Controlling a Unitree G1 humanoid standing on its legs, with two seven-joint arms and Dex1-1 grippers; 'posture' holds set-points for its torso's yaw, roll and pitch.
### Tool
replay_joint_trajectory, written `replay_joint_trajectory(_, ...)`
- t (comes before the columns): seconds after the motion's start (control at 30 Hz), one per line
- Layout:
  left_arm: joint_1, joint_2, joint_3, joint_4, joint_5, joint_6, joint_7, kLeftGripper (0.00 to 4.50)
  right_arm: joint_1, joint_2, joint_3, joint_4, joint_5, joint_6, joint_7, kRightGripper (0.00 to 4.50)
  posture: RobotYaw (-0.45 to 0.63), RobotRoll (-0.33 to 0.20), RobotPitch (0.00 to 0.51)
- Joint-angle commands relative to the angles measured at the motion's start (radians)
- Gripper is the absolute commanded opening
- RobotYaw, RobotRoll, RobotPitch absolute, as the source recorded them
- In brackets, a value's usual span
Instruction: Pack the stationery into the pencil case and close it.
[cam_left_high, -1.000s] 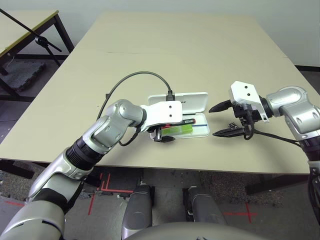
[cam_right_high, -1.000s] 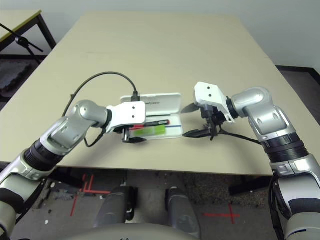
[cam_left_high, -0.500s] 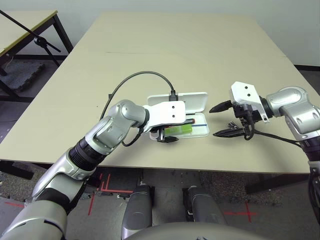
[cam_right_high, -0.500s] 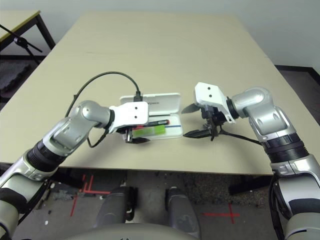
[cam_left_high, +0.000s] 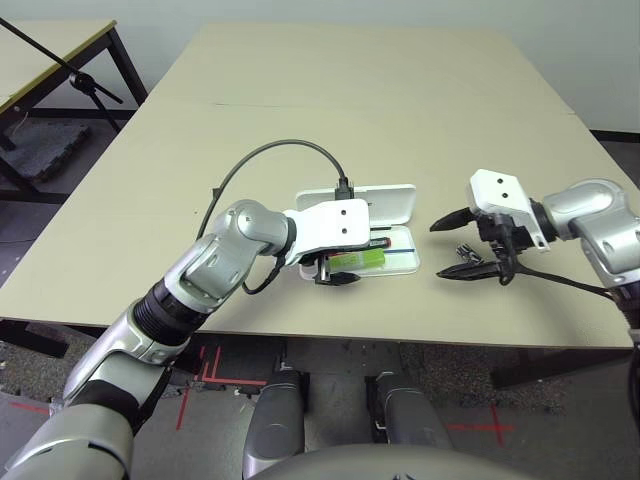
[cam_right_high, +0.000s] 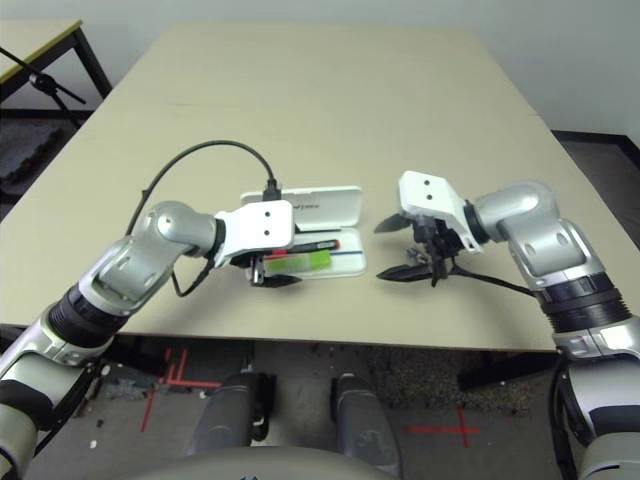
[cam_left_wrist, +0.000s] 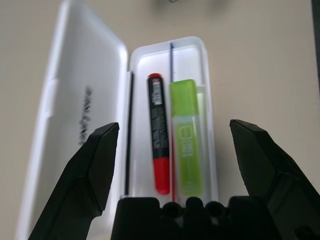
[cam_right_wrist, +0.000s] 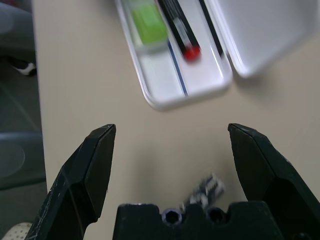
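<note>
The white pencil case (cam_left_high: 392, 203) lies open near the table's front edge, lid folded back. In its tray (cam_left_wrist: 197, 55) the red marker (cam_left_wrist: 158, 145) and the lime-green highlighter (cam_left_wrist: 186, 140) lie side by side. My left gripper (cam_left_wrist: 173, 125) hovers open over the tray's left end, its fingers astride the case. The small black-and-silver clip (cam_right_wrist: 205, 192) lies on the table to the right of the case. Right of the case, my right gripper (cam_left_high: 440, 248) stands open over the clip, which shows between the bases of its fingers (cam_right_wrist: 100, 165).
A black cable (cam_left_high: 270, 160) arcs from my left wrist over the table. The tan table (cam_left_high: 380, 90) stretches far behind the case. A second table and a dark stand (cam_left_high: 70, 65) are at the far left, beyond the edge.
My right gripper has drawn a little to the right, away from the case, and stays open. The left gripper has shifted slightly right over the tray, also open.
</note>
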Motion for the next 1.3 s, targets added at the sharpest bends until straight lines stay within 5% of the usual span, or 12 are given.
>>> replay_joint_trajectory(0.03, 0.055, 0.035, 0.089, -0.056, -0.061, -0.054, -0.010, 4.47, 0.057, -0.010, -0.045, -0.062, 0.037, 0.087, -0.043, 4.50, 0.07, 0.000, 0.103)
replay_joint_trajectory(0.47, 0.100, 0.113, 0.199, -0.076, -0.128, -0.111, -0.002, 4.47, 0.091, 0.065, -0.019, -0.079, -0.014, 0.333, -0.312, 4.50, 0.08, 0.000, 0.097)
replay_joint_trajectory(0.77, 0.083, 0.193, 0.243, -0.097, -0.159, -0.124, -0.027, 4.47, 0.046, 0.090, 0.044, -0.058, -0.046, 0.435, -0.381, 4.50, 0.09, 0.000, 0.107)
replay_joint_trajectory(1.3, 0.083, 0.227, 0.242, -0.127, -0.185, -0.122, -0.034, 4.47, -0.010, 0.135, 0.151, 0.069, -0.107, 0.468, -0.417, 4.50, 0.10, 0.000, 0.105)
